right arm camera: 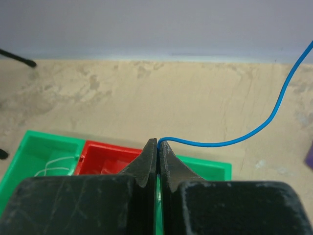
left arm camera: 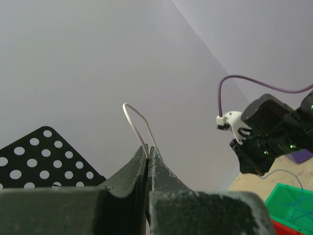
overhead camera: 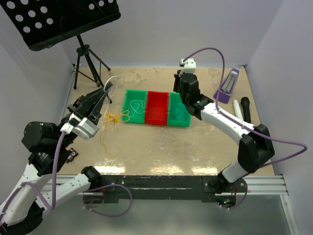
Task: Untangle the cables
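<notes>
Left claw (left arm camera: 148, 152), pinched shut on a loop of white cable (left arm camera: 134, 125), hangs above the yellow cable (overhead camera: 114, 118) knotted on the surface (overhead camera: 171, 147). Right claw (right arm camera: 158, 143), closed on the blue cable (right arm camera: 215, 144), hovers over a green bin (overhead camera: 178, 124) and is the farther of the 2 claws from the knot.

Cables: white cable (left arm camera: 133, 115); blue cable (right arm camera: 244, 139); yellow-orange cable (overhead camera: 115, 119), exact tone uncertain at this range.
Bins in a row: left bin (overhead camera: 139, 94) green, middle bin (overhead camera: 157, 105) red, right bin (overhead camera: 178, 124) green.
Surface (overhead camera: 161, 147): mottled beige.
Music stand (overhead camera: 49, 19): black, pattern of round holes.
Left hand (left arm camera: 147, 149) and right hand (right arm camera: 159, 142): black, scuffed grey.
</notes>
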Tool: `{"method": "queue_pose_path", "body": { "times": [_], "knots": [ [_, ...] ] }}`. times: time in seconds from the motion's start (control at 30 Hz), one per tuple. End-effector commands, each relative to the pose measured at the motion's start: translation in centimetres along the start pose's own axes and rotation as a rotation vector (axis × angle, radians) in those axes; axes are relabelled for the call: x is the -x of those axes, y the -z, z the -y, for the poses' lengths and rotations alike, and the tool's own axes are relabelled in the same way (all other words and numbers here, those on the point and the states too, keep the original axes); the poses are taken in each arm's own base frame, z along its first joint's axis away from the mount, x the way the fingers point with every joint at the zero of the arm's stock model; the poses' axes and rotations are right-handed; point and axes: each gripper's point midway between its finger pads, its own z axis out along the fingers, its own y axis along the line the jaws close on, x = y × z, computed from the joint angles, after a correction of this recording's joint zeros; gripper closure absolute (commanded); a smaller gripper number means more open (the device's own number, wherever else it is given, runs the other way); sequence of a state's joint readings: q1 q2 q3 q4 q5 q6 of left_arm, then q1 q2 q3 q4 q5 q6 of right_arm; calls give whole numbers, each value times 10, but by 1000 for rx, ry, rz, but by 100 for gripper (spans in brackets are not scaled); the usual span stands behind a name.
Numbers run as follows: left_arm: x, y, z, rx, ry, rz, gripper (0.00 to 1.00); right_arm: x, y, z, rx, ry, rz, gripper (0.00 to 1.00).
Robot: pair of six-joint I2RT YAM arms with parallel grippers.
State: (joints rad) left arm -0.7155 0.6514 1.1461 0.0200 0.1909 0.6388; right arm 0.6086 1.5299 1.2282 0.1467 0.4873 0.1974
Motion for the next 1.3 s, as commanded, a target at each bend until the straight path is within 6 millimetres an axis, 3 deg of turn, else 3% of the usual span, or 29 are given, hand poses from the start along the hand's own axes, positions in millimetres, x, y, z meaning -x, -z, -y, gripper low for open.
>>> {"method": "queue_pose_path", "body": {
  "times": [0.0,0.27,0.57,0.83,0.9,0.93,1.0,1.27],
  "knots": [
    [6,-2,-2,7,19,26,100,-35,-11,-12,53,-70,-68,100],
    [7,-1,-3,12,17,28,100,-111,-28,-2,-4,-121,-267,100],
    [7,-1,-3,10,18,30,100,-188,-21,7,-59,-170,-439,100],
    [7,-3,-3,12,21,32,100,-201,-16,8,-67,-199,-480,97],
    [9,-3,-4,14,21,36,100,-198,-15,6,-64,-200,-486,77],
    [9,-4,-4,11,21,38,100,-193,-15,6,-65,-202,-477,72],
    [10,-5,-3,7,23,41,100,-184,-15,5,-58,-214,-459,70],
    [10,-3,-3,6,24,42,100,-171,2,-3,7,-250,-469,38]
  ]
}}
